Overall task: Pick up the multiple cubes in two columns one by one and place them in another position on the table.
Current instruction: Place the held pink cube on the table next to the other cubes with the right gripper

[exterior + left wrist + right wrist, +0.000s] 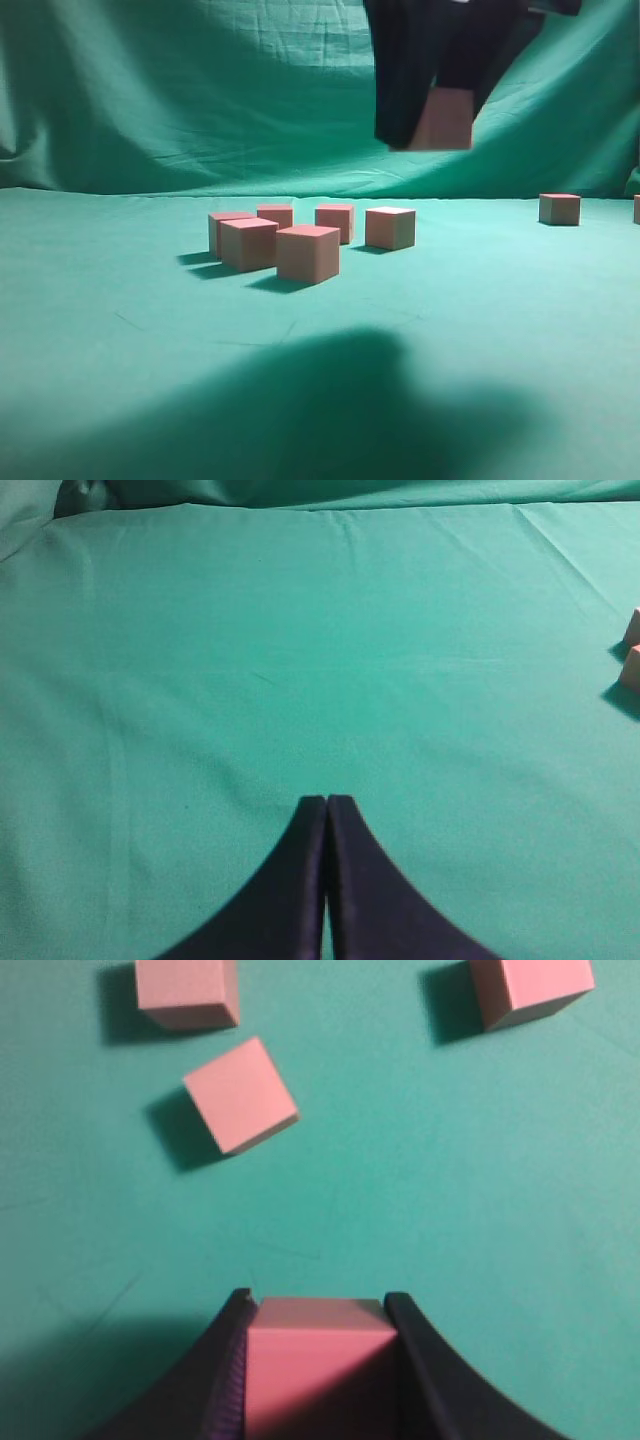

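Note:
High above the table [110,330] in the exterior view, my right gripper [432,140] is shut on one cube [446,120]. In the right wrist view that held cube [315,1360] fills the gap between the right gripper [318,1305] jaws. Three cubes [240,1095] lie on the cloth below it. A cluster of several cubes [308,252] stands mid-table, and one more cube [559,208] sits far right. My left gripper [327,800] is shut and empty over bare cloth, with two cubes [631,668] at the right edge of its view.
A draped green curtain [200,90] hangs behind the table. A large shadow [330,410] covers the near cloth. Another block [637,208] is cut off by the right edge of the exterior view.

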Robot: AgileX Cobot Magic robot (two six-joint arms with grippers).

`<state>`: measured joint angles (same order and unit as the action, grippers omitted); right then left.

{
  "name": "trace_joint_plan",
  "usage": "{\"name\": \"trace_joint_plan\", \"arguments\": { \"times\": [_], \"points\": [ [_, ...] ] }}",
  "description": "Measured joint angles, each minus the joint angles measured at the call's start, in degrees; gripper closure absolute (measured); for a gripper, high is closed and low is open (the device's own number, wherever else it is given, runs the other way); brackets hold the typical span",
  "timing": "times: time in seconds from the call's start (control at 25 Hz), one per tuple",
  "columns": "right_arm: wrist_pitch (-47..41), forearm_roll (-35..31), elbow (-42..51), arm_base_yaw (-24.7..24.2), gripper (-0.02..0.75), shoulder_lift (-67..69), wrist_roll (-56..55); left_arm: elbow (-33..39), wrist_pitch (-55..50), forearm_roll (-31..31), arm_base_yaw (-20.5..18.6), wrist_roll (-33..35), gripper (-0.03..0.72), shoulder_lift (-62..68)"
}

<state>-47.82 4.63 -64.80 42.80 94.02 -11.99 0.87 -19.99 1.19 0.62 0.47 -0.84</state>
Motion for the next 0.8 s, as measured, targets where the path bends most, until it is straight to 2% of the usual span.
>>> {"name": "trace_joint_plan", "arguments": {
  "times": [0.8],
  "points": [
    [7.6, -3.4, -0.1, 0.8, 0.477, 7.2, -2.4, 0.0, 0.0, 0.0, 0.0, 0.0, 0.688, 0.0]
  ]
}}
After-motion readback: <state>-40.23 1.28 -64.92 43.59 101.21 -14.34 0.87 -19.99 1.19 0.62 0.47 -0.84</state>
